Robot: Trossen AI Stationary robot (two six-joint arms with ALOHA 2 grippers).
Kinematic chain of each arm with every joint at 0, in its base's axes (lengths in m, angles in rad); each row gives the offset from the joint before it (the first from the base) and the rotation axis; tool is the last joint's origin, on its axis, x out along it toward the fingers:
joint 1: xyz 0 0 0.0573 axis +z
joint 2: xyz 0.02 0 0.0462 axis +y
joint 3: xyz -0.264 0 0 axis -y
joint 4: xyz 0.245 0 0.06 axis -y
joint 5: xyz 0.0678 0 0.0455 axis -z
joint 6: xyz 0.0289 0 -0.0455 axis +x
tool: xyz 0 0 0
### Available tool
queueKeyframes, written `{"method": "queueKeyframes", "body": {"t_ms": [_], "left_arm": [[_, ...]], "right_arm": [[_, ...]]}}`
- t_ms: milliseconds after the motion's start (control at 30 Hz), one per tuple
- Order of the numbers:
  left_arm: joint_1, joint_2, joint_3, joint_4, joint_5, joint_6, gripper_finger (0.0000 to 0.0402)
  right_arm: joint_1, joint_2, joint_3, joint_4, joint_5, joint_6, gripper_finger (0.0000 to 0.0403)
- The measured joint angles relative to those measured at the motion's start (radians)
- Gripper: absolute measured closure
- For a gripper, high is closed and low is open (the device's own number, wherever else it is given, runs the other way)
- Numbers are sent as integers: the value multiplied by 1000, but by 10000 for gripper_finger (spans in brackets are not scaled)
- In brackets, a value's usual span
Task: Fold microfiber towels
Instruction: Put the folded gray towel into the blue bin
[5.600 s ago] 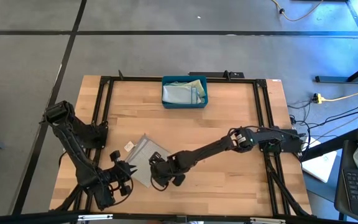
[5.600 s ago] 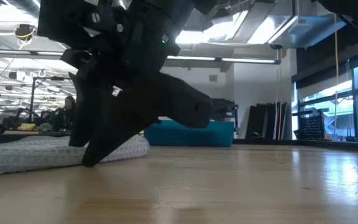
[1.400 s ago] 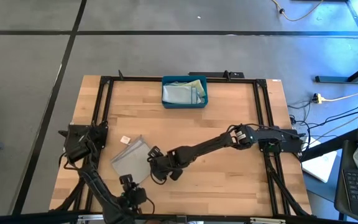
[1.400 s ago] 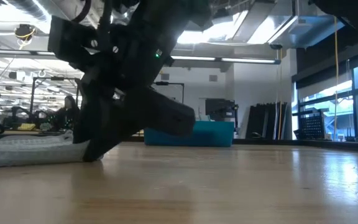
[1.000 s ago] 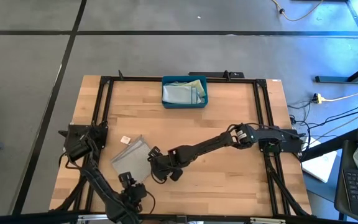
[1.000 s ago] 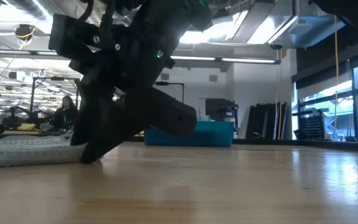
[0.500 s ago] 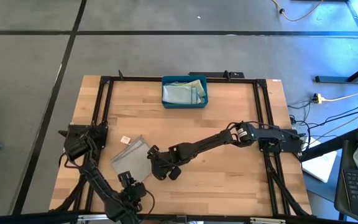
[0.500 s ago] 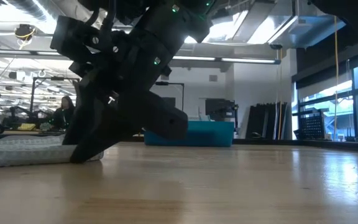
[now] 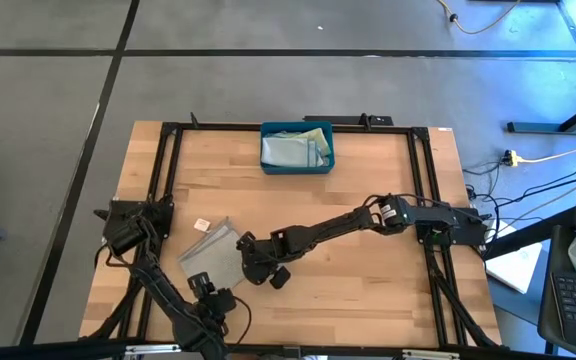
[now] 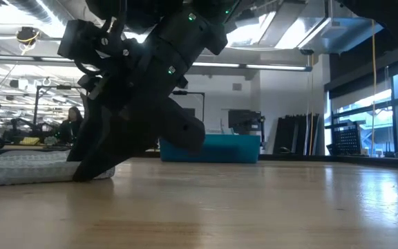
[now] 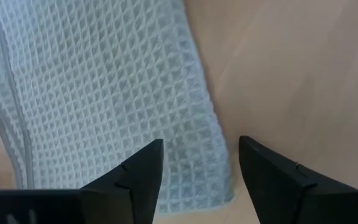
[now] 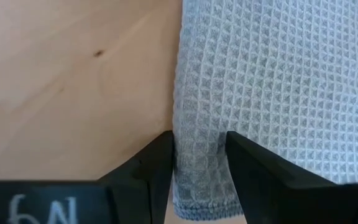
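I am seeing the right gripper (image 12: 197,155) sitting at the towel's edge, its fingers (image 12: 145,171) parted narrowly with the hem of the grey waffle-weave towel (image 12: 278,81) lying between them; whether they are pinching it I cannot tell. From above, that gripper (image 9: 253,268) is resting at the towel's right side. The left gripper (image 11: 201,168) is hovering over the towel's near corner with its jaws half open and the towel's edge between them. The folded towel (image 9: 208,255) is lying flat on the wooden table (image 9: 368,290), left of centre, a small white tag (image 9: 202,225) just beside it. The teal bin (image 9: 297,163) is sitting at the far edge, holding further towels (image 9: 293,148).
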Motion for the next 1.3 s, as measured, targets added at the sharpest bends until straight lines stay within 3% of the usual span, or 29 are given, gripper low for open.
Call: {"method": "queueKeyframes", "body": {"t_ms": [167, 500, 800, 967, 1167, 1300], "left_arm": [[17, -18, -6, -35, 54, -17, 200], [42, -36, -78, 83, 84, -26, 210], [41, -36, -79, 120, 35, -74, 311], [40, -33, -79, 130, 18, -81, 387], [32, -33, -79, 124, 11, -76, 397], [37, -28, -56, 4, 54, -40, 399]], "right_arm": [[-1, 0, 0, 0, -8, -10, 249], [-8, 0, 0, 3, -41, -41, 249], [-7, 0, -1, 21, -46, -56, 254], [-7, 0, -2, 18, -50, -56, 297], [-16, 1, -2, 5, -56, -60, 386], [-18, -9, -2, -11, -29, -63, 386]]}}
